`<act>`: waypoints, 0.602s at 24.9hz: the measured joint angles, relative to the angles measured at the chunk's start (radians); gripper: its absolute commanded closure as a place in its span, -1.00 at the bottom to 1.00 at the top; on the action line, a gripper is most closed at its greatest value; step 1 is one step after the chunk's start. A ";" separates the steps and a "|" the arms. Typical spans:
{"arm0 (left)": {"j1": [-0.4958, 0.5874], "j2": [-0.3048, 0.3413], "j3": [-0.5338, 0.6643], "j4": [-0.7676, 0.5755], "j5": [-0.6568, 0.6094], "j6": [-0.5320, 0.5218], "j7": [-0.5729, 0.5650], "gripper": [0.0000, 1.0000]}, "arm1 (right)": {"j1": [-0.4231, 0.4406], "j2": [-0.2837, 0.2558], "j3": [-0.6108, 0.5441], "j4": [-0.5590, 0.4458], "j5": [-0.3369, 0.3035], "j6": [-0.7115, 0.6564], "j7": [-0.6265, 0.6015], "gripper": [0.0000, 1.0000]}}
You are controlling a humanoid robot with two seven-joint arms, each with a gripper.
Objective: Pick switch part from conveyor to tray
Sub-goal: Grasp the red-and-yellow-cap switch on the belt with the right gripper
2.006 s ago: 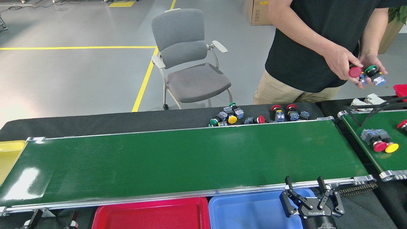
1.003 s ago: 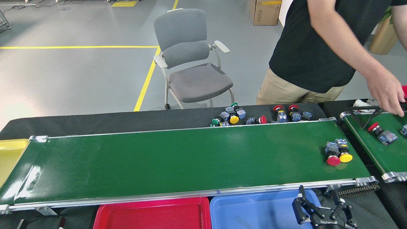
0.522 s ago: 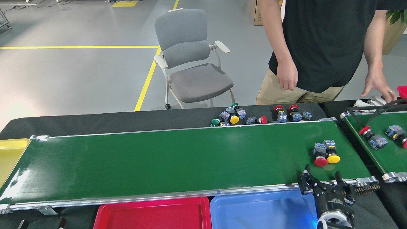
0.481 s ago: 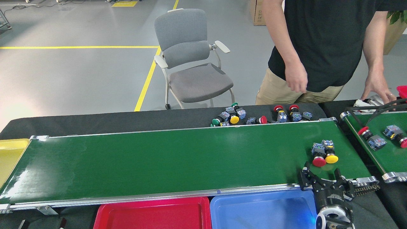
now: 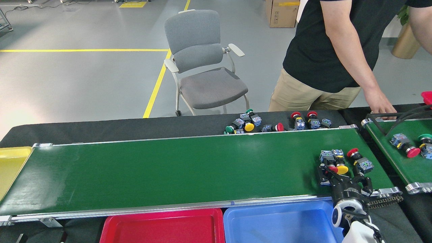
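Here the right gripper (image 5: 341, 172) hangs spread over the touching red-capped switch part (image 5: 332, 167) and yellow-capped one (image 5: 341, 168) near the conveyor's (image 5: 189, 168) right end, risking a double grab.

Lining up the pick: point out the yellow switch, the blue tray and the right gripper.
yellow switch (image 5: 342, 169), head view, on its yellow cap.
blue tray (image 5: 270, 224), head view, on its bare floor.
right gripper (image 5: 341, 173), head view, midway between fingertips.

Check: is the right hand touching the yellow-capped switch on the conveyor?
Cannot tell. In the head view the right hand overlaps the yellow-capped switch on the conveyor; neither contact nor gap shows plainly.
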 measured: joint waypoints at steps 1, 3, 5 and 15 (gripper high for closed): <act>0.000 0.000 0.000 0.000 0.000 0.000 0.000 -1.00 | -0.003 -0.001 0.013 0.010 0.002 0.003 -0.006 0.01; 0.000 0.000 0.000 0.000 0.000 -0.001 0.000 -1.00 | -0.008 -0.016 0.041 0.019 -0.001 0.006 -0.009 0.48; 0.000 0.000 0.000 0.001 0.000 -0.001 0.000 -1.00 | -0.010 -0.030 0.067 0.020 -0.006 -0.009 -0.010 0.49; 0.000 0.000 0.005 0.002 0.000 -0.005 0.000 -1.00 | 0.040 -0.032 0.085 -0.207 -0.014 -0.125 0.002 0.49</act>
